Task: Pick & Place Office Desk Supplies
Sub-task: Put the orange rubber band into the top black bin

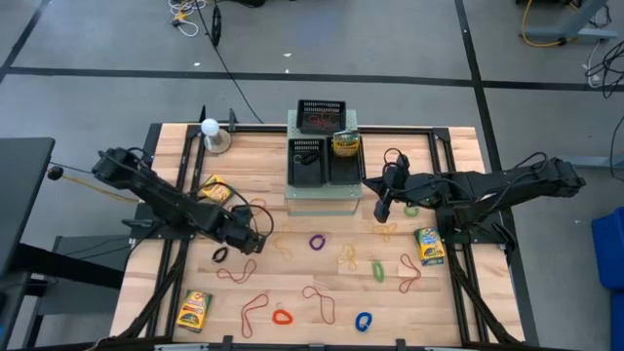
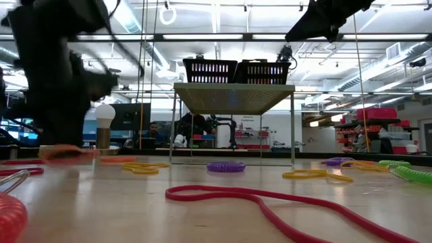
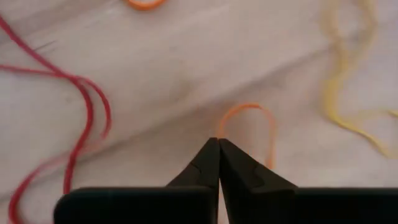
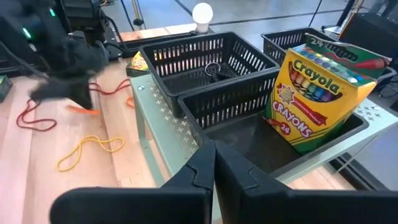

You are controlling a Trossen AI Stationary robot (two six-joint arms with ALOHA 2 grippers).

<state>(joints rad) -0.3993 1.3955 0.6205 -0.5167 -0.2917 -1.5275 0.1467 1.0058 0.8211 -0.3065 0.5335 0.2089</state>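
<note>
Two grippers far apart, each shut: my left gripper [image 3: 218, 144] pinches a thin orange rubber band [image 3: 249, 127] flat on the wooden desk [image 3: 186, 68] (right gripper [image 4: 214, 149] empty, hovering by the trays).

Rubber bands [image 1: 325, 302], loops [image 1: 317, 242] and crayon boxes [image 1: 194, 310] lie scattered.

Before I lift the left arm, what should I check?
1. Left hand shut: ok.
2. Orange rubber band pinched at its tips: looks so, ok.
3. Band off the table: not ok, it lies on the wood.
4. Red band apart from the left hand: ok.
5. Right hand shut, empty, by the mesh tray: ok.
6. Crayon box in that tray: ok.
</note>
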